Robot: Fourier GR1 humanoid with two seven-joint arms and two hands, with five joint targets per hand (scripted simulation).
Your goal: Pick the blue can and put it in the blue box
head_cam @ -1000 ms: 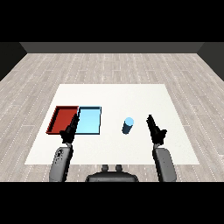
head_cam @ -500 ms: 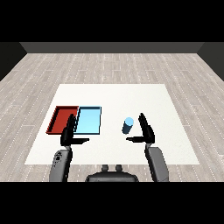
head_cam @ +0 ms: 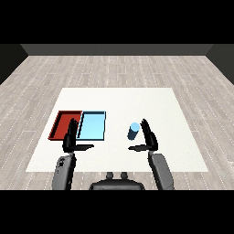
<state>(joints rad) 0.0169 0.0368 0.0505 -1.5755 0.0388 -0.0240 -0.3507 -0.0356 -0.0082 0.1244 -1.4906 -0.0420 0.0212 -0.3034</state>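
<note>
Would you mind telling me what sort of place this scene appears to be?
It looks like a bare test room for tabletop sorting: a white table on a grey plank floor, with a red tray, a light blue tray and one blue can.

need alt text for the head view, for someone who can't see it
The robot's right hand, fingers open, sits just right of an upright blue can on a white table, not gripping it. To the left lie a light blue tray and red tray, with the open left hand at their near edge.
</note>
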